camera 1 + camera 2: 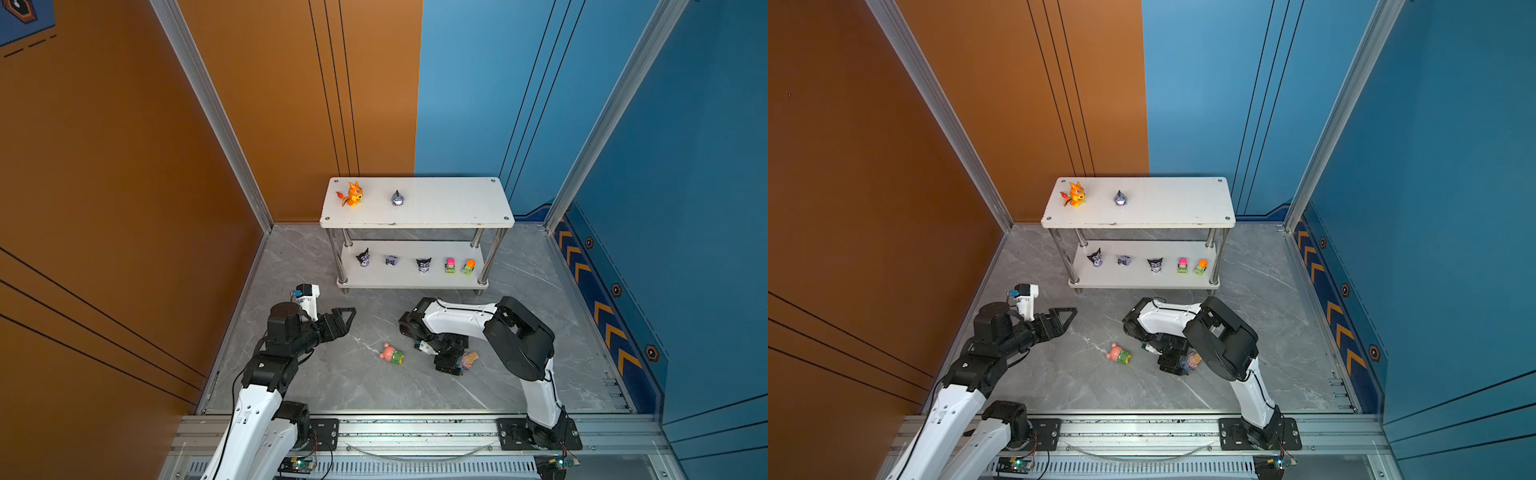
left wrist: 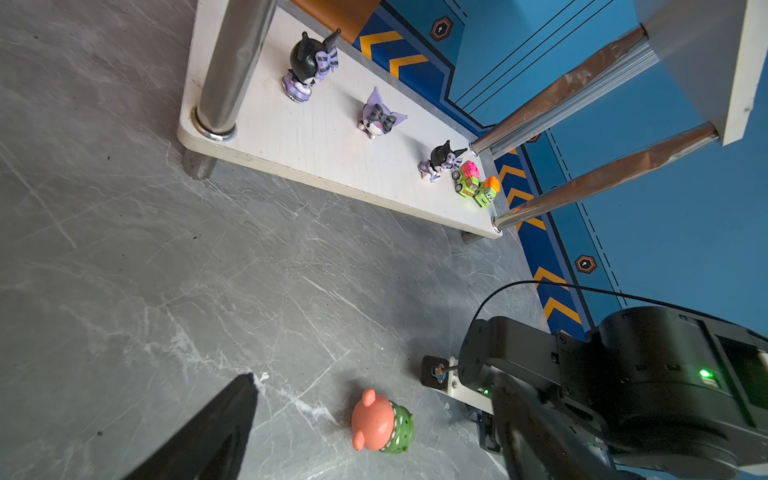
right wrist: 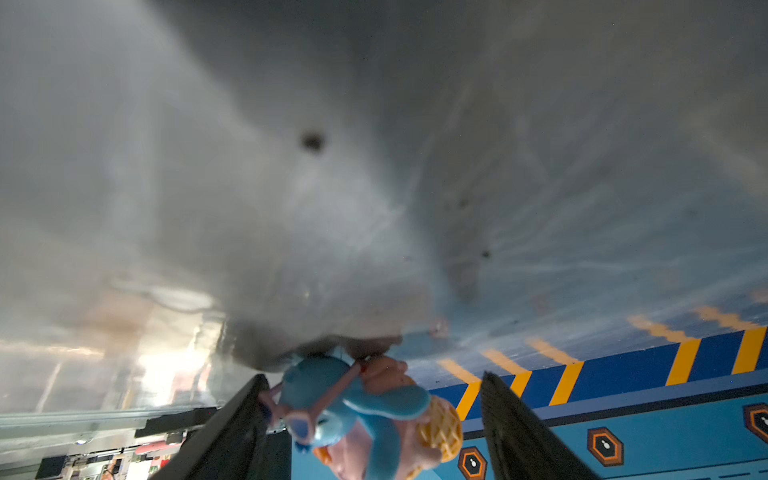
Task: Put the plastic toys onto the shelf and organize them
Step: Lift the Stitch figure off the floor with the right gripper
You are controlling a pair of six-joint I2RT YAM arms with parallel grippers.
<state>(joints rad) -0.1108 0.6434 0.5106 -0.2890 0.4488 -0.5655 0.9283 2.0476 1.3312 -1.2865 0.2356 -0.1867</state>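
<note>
Right hand (image 3: 372, 378): down at the tabletop (image 1: 332, 382), fingers either side of the blue creature (image 3: 332, 399); a gap shows on the cone side, so I have not clamped it.
Creature's lie: on its side, long axis seemingly finger to finger.
Left hand (image 1: 347, 318): wide open, empty, well apart from it.
Toys (image 1: 352, 194): nine.
Shelf (image 1: 449, 203): one, with two up top and five below.
Tabletop: two, the creature and the pink bear (image 1: 391, 354).

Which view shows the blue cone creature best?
Right wrist view: the blue cone creature sits close up between the fingers of the right gripper, body and cone clear. Both top views show it tiny, partly hidden by the right arm. Left wrist view does not show it.
</note>
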